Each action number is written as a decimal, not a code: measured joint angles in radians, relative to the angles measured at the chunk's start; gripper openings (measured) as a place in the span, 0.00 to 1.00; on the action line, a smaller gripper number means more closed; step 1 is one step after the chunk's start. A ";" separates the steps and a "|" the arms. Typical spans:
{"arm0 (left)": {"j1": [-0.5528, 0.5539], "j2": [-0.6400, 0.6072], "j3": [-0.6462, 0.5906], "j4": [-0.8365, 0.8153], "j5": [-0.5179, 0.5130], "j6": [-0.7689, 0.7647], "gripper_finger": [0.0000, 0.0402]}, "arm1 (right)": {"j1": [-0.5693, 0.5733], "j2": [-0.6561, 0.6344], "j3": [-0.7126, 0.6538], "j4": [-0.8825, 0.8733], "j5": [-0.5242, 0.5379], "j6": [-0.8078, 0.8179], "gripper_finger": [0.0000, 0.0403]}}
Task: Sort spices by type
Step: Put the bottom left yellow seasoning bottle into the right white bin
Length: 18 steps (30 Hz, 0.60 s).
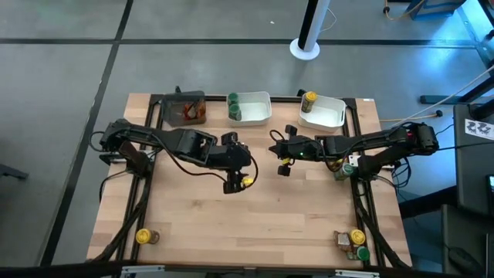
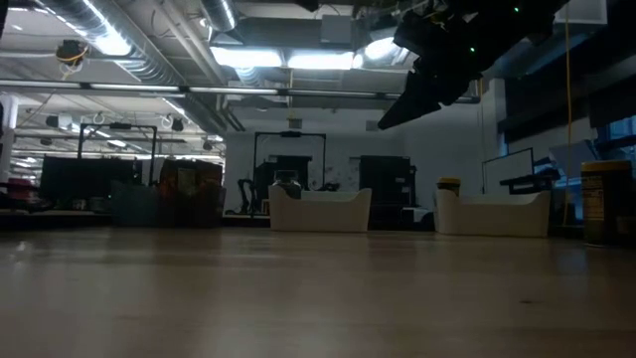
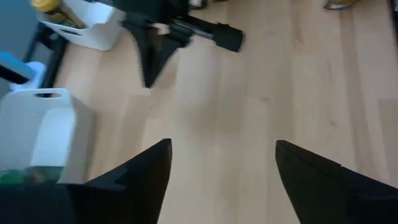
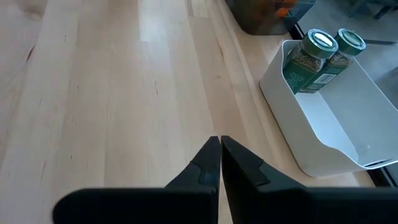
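Note:
Both grippers hover over the middle of the table and hold nothing. My left gripper (image 1: 241,171) (image 3: 224,155) is wide open above bare wood. My right gripper (image 1: 278,150) (image 4: 219,143) is shut and raised clear of the table (image 2: 437,70). Two green-lidded jars (image 4: 320,59) (image 1: 233,104) stand upright in the middle white tray (image 1: 258,108). A yellow-lidded jar (image 1: 309,99) stands in the right white tray (image 1: 328,114). The dark tray (image 1: 185,108) holds reddish-brown ones. More jars stand at the near left corner (image 1: 144,236), at the near right corner (image 1: 356,241) and under the right arm (image 1: 341,168).
The three trays line the far edge of the table. A dark frame rail runs along the table's left and right sides. The two grippers face each other a short way apart; in the left wrist view the right arm's gripper (image 3: 180,31) shows ahead. Open wood lies toward the near edge.

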 joint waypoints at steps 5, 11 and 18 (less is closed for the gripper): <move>-0.006 0.002 0.001 -0.014 0.079 -0.013 0.75 | 0.000 0.000 0.000 -0.001 0.000 0.000 0.04; -0.078 0.002 -0.001 -0.179 0.103 -0.058 0.76 | 0.000 0.000 0.000 -0.001 0.000 0.000 0.04; -0.209 0.005 -0.014 -0.334 0.119 -0.250 0.76 | 0.000 0.000 0.000 -0.002 0.000 0.000 0.04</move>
